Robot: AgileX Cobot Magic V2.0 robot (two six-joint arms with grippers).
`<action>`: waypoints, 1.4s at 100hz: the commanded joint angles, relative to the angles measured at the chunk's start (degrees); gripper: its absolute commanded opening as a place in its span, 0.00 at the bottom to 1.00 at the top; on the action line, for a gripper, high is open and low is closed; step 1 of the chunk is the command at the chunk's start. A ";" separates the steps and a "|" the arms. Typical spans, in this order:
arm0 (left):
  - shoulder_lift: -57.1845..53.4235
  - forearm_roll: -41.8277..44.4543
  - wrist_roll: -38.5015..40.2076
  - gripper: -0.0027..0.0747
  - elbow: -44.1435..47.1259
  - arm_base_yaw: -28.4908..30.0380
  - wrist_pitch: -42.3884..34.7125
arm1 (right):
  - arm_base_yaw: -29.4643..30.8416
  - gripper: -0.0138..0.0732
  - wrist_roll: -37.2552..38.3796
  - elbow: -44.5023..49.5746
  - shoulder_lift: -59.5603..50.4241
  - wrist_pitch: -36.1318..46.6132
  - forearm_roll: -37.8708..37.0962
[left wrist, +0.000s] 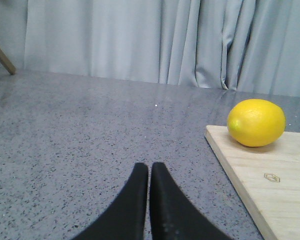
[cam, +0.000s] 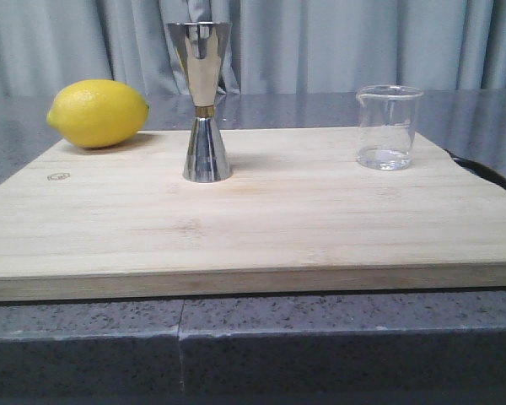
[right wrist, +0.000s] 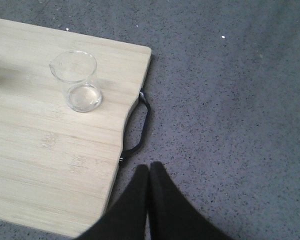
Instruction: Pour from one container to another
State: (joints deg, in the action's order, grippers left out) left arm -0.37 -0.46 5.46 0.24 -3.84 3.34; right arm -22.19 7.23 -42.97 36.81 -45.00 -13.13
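Note:
The clear glass beaker [cam: 388, 126] stands upright on the right part of the wooden board [cam: 253, 228], with a little clear liquid at its bottom; the right wrist view also catches the beaker [right wrist: 77, 80]. Left of the board's middle stands the steel hourglass jigger [cam: 204, 101], a gold band at its waist. My left gripper [left wrist: 149, 167] is shut and empty over the grey counter, off the board's left side. Over the counter beside the board's black handle [right wrist: 140, 125], my right gripper [right wrist: 149, 167] is shut and empty. Neither gripper shows in the front view.
A yellow lemon [cam: 98, 112] lies at the board's far left corner, also seen as the lemon [left wrist: 256, 122] in the left wrist view. Grey speckled counter [left wrist: 80, 130] surrounds the board. Pale curtains [cam: 337, 42] hang behind.

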 commanded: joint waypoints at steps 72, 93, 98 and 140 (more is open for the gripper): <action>-1.40 0.78 -0.18 0.01 0.22 0.14 -5.26 | 0.50 0.08 -0.17 -1.91 -0.06 3.43 -1.25; -1.40 0.78 -0.18 0.01 0.22 0.14 -5.26 | 2.17 0.09 -0.17 -0.78 -2.81 3.92 -3.41; -1.40 0.78 -0.18 0.01 0.22 0.14 -5.26 | 4.50 0.09 -0.17 -0.03 -4.43 4.54 -3.26; -1.40 0.78 -0.18 0.01 0.22 0.14 -5.26 | 22.55 0.09 -0.17 21.97 -26.07 27.97 11.43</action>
State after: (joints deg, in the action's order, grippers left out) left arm -0.37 0.38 5.46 0.24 -3.84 2.89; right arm -0.85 7.23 -24.02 14.00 -27.17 -4.25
